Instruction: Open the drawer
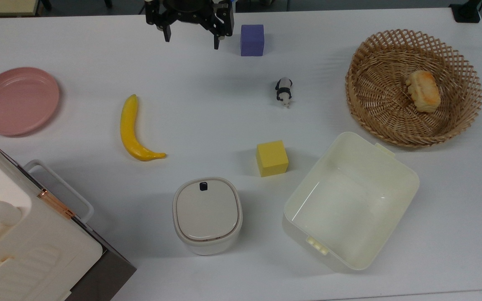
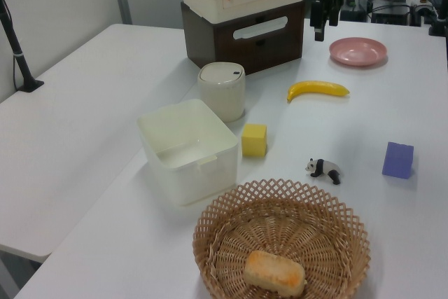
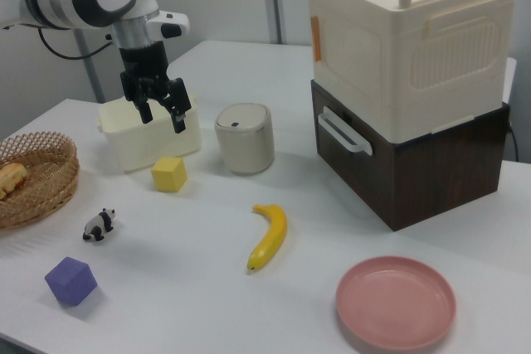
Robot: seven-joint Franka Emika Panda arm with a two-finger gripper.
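The drawer (image 3: 365, 167) sits closed in the dark base under the cream cabinet (image 3: 406, 47), its white handle (image 3: 343, 133) facing the banana (image 3: 270, 236). The gripper (image 3: 162, 113) hangs well away above the table (image 1: 207, 108), fingers spread wide and empty, near the purple block (image 1: 252, 39).

**Materials and finishes on the table**

Drawer (image 3: 390, 173): dark brown wood-grain front, satin; white loop handle (image 3: 343, 133) of smooth plastic. Cabinet (image 3: 398, 47) above: cream moulded plastic, ribbed panels, a copper-coloured clasp. Tub (image 1: 349, 200): cream plastic, glossy inside (light streaks show on its wall). Lidded bin (image 1: 207, 214): smooth off-white plastic. Basket (image 1: 412, 88): woven wicker, rough. Plate (image 1: 17, 100): matt pink. Banana (image 1: 134, 131): glossy yellow. Cubes, yellow (image 1: 272, 158) and purple (image 1: 252, 39): matt, foam-like. Table (image 1: 78, 54): matt white.
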